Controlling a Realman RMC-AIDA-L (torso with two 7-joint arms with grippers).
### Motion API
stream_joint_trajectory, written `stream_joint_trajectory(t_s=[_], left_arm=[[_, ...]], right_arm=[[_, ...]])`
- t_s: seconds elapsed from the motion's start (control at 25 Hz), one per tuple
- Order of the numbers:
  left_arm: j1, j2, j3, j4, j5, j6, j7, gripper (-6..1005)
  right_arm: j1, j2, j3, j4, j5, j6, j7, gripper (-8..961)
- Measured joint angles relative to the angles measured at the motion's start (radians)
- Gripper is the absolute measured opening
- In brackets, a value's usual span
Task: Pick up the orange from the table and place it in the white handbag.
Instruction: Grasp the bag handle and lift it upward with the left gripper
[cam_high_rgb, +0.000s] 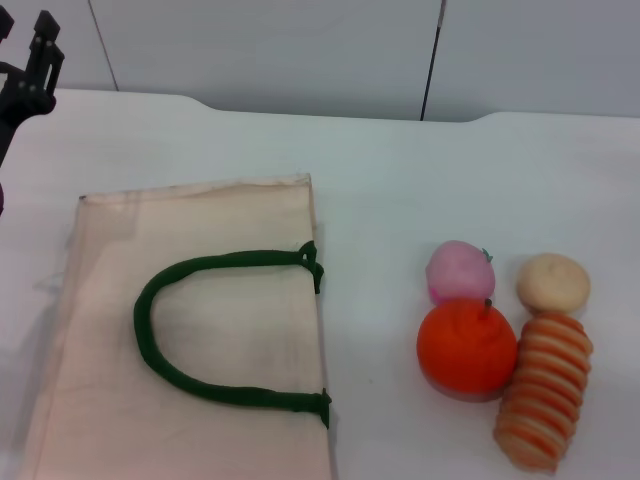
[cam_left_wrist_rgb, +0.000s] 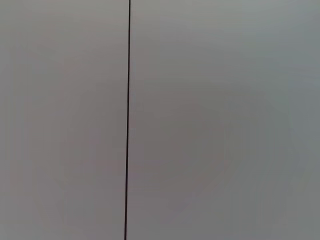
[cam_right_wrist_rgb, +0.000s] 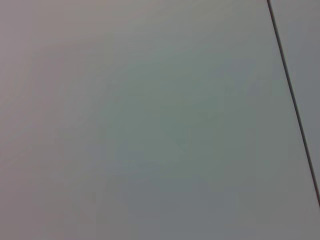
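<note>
1. The orange (cam_high_rgb: 466, 348) sits on the white desk (cam_high_rgb: 400, 180), on the right side, near the front edge.
2. A pink round fruit (cam_high_rgb: 459, 270) touches the orange at the back.
3. A striped roll (cam_high_rgb: 545, 390), orange and cream, leans against the orange on its right side.
4. A small tan round thing (cam_high_rgb: 553, 282) sits just behind the roll, beside the pink fruit.
5. So the orange is boxed in at the back and on the right. Its top, its front and its left side are free.
6. The white handbag (cam_high_rgb: 200, 330) lies flat on the left side of the desk. Its dark green handle (cam_high_rgb: 165, 340) lies in a loop on top of it.
7. A strip of bare desk lies between the bag's right edge and the orange. More bare desk lies behind the bag and the fruits, up to the grey wall.
8. The left gripper (cam_high_rgb: 25, 70) is up in the far left corner, well apart from the bag. Its dark fingers point up, but I cannot tell if they are spread or pressed together.
9. The right gripper does not show anywhere.
10. Both wrist views show only a plain grey wall with a thin dark line.
11. No writing or labels can be seen on anything.
</note>
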Motion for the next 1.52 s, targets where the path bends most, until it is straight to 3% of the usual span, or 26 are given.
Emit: stream_joint_trajectory(t_s=[0.76,1.08,1.52], left_arm=[[-0.002,0.0,0.006,0.0,0.005,-0.005,-0.021,501],[0.001,0.006,0.012,-0.05,0.033,-0.011,-0.272,501],[-0.03,0.007,0.012,-0.289,0.255,0.0,-0.767,502]], right_arm=[[-0.001,0.0,0.0,0.0,0.0,0.0,0.0,880],[-0.001,-0.002,0.0,0.0,0.0,-0.023,0.0,880],[0.0,-0.005,0.0,-0.004,-0.005,-0.041,0.025,880]])
